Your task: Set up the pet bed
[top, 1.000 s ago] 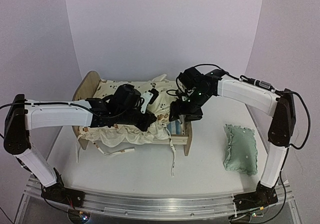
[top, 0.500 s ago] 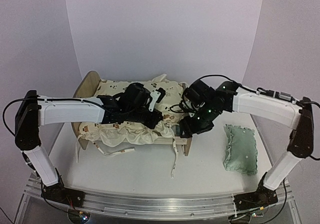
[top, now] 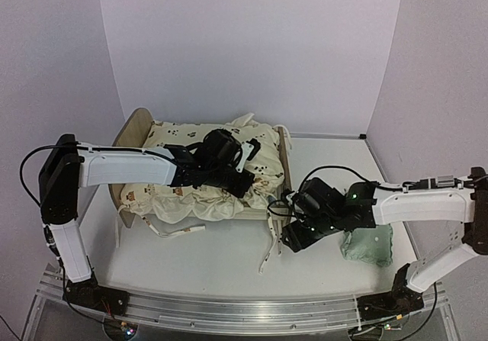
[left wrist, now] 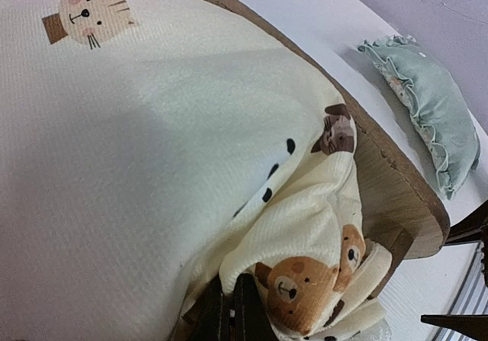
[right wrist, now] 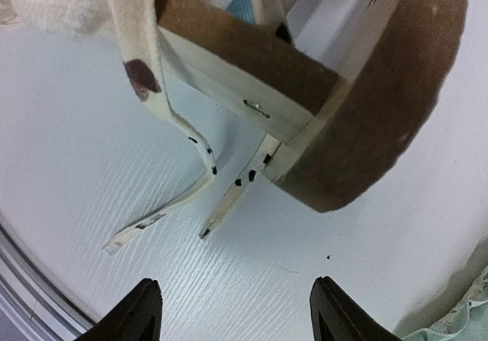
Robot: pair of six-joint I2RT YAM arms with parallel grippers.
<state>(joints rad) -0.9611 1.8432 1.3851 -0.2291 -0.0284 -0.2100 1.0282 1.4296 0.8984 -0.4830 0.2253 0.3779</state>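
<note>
Right gripper point(right wrist: 240, 310) has dropped beside the pet bed point(right wrist: 244, 51), jaws wide — left gripper point(left wrist: 231, 314) pinches the cushion point(left wrist: 152, 127).

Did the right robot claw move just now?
Yes. The right gripper moved off the pet bed toward the table's near edge, now beside the green pillow.

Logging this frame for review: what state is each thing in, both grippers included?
Light-wood pet bed frame: upright on the white table.
Cream bear-print cushion: rumpled over the bed, ties hanging over its side.
Small mint green pillow: flat on the table, outside the bed.
Left gripper: shut on the cushion's bunched edge.
Right gripper: open, empty, low by the bed's foot.
</note>
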